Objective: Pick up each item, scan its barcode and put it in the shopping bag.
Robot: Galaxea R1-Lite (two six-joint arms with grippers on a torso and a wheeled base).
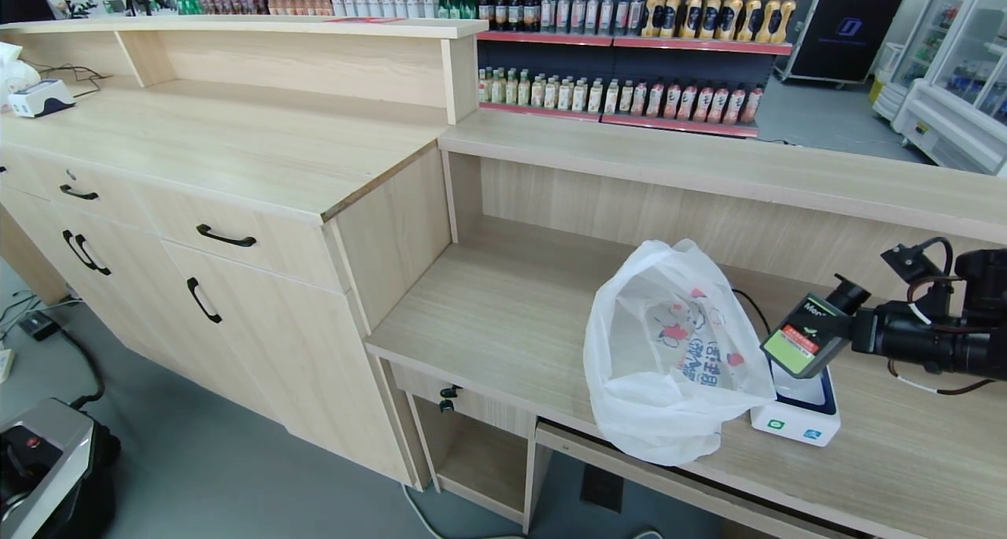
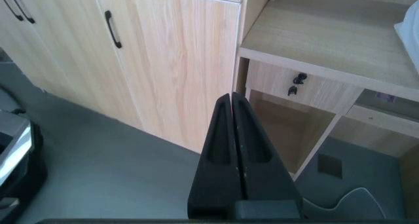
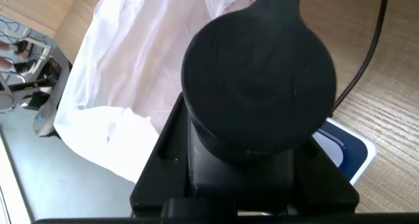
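Bottle (image 1: 810, 336) is gripped by the right end effector (image 1: 861, 330) over the scanner (image 1: 794, 425), lower right; bagging is judged outstanding. Left end effector (image 2: 234, 129) is closed, empty.

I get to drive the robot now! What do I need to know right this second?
Left claw: shut, holding nothing, up high by the cupboard.
Right claw: shut on a bottle, held tilted just above the scanner.
Bag: open on the counter, right beside the scanner. I can't tell what's inside.
Done: bottle picked up.
Left: scan it, then put it in the bag.
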